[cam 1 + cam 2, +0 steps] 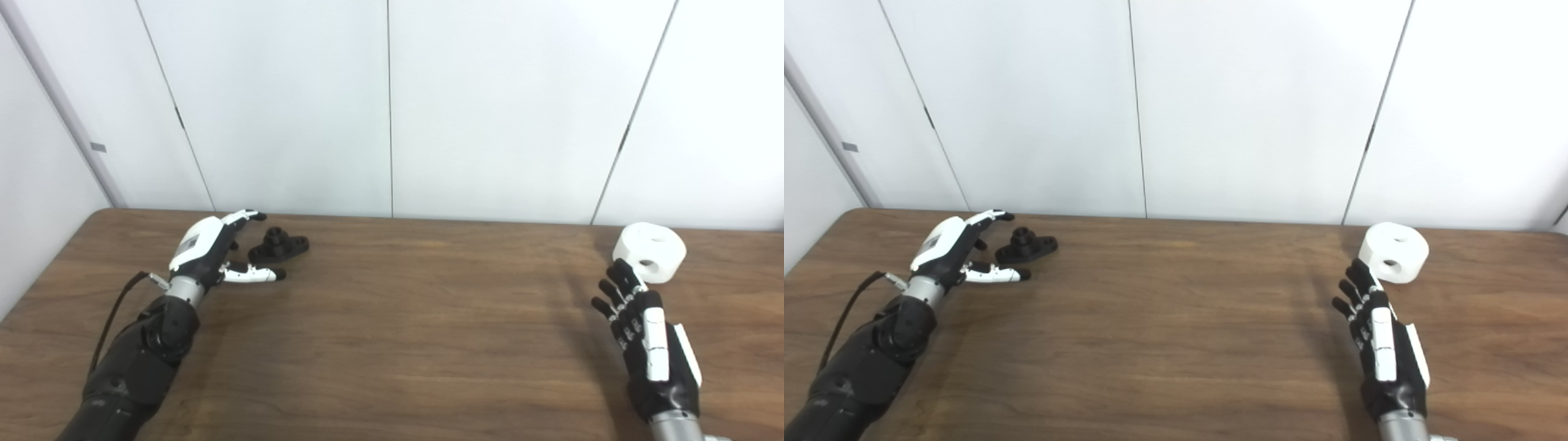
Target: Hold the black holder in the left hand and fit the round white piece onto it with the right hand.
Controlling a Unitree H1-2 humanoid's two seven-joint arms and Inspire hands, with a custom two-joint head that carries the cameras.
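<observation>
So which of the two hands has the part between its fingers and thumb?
The left hand: the black holder lies between its spread fingers and thumb. The right hand reaches the white piece only at the fingertips.

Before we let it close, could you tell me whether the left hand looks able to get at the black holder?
Probably yes: the left hand is open, with the black holder lying on the table just past its spread fingers, nothing between.
</observation>
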